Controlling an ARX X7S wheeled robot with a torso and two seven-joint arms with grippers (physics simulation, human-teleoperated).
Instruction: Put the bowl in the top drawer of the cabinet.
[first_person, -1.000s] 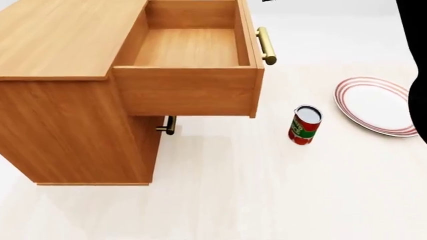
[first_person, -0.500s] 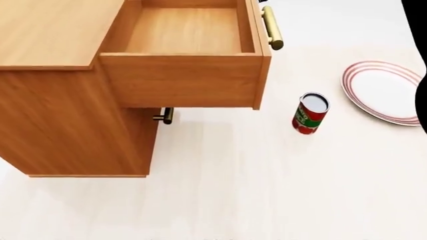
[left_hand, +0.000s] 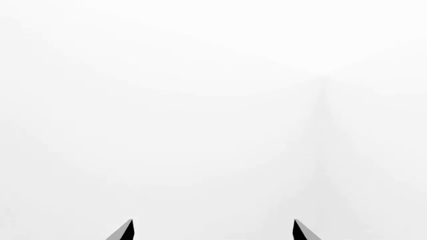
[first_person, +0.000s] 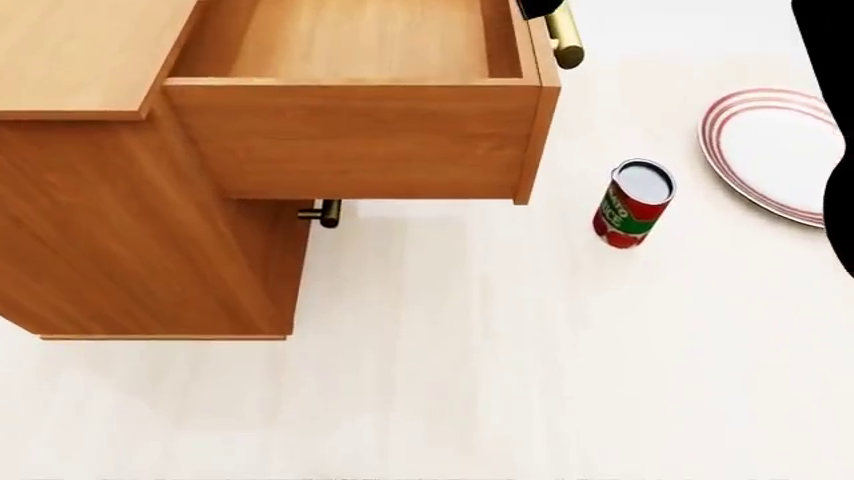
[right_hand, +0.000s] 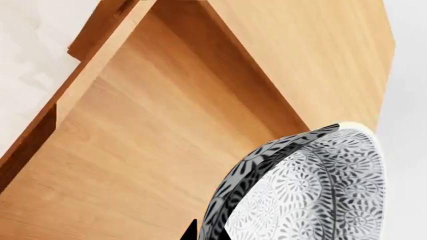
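Drawer (first_person: 354, 40) at upper left is open; right gripper (right_hand: 200, 232) holds bowl (right_hand: 313, 190) above it, drop still left

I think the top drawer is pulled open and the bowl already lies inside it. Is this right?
Not quite. The top drawer is pulled open, but nothing lies inside it, as the head view shows. The bowl appears held above the drawer in the right wrist view.

Right wrist: bowl (right_hand: 313, 190) hanging tilted on edge above the open top drawer (right_hand: 153, 145), patterned inside facing the camera. One dark tip of the fingers (right_hand: 191, 231) showing at the rim. Cabinet (right_hand: 313, 55) top lying beyond
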